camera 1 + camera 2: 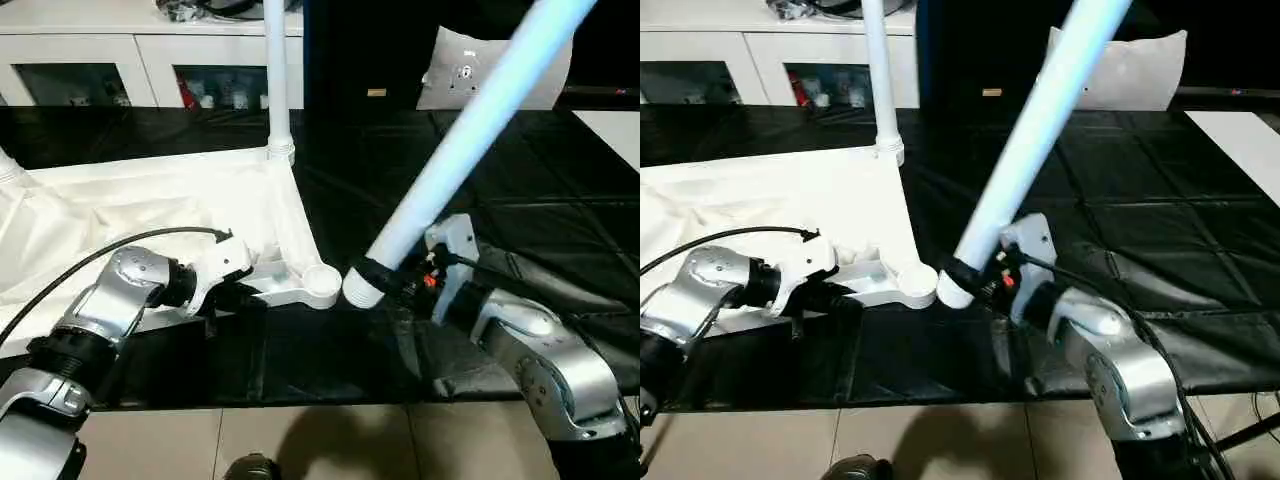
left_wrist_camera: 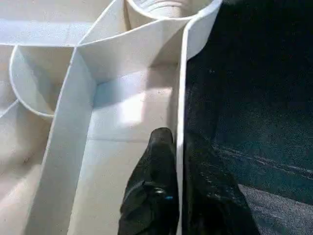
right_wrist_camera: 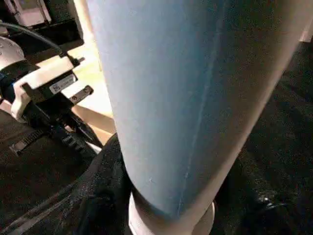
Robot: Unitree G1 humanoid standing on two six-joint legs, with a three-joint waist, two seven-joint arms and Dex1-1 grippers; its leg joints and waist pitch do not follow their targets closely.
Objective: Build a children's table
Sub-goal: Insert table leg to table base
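The table top [image 1: 170, 205] is lying upside down on the surface, ribs up, with two legs [image 1: 276, 80] already standing upright in the far corner sockets. The near corner socket [image 1: 322, 283] is sitting empty just ahead of the left tool [image 1: 232, 296], whose two fingers [image 2: 155, 186] are closing on the thin rim wall of the top, one finger inside the rim and one outside; in the left wrist view they are pinching that wall. The right tool [image 1: 392, 278] is gripping a third leg [image 1: 470, 130] close to its thick threaded end, jaws about half open around the tube, and the leg is slanting up and away from the tool, its base hanging just beside the empty socket, not yet in it.

Judging by the look, the hollow plastic is light and fairly stiff but smooth, so the long leg is likely wanting to swing or slip; gripping it low, near the thread, seems best, and the top is best pinned by its rim or a rib.

The surface [image 1: 480, 190] is covered in black matting. Beyond it white cabinets [image 1: 110, 60] are standing against the far wall, and tiled floor [image 1: 320, 440] is showing below the near edge
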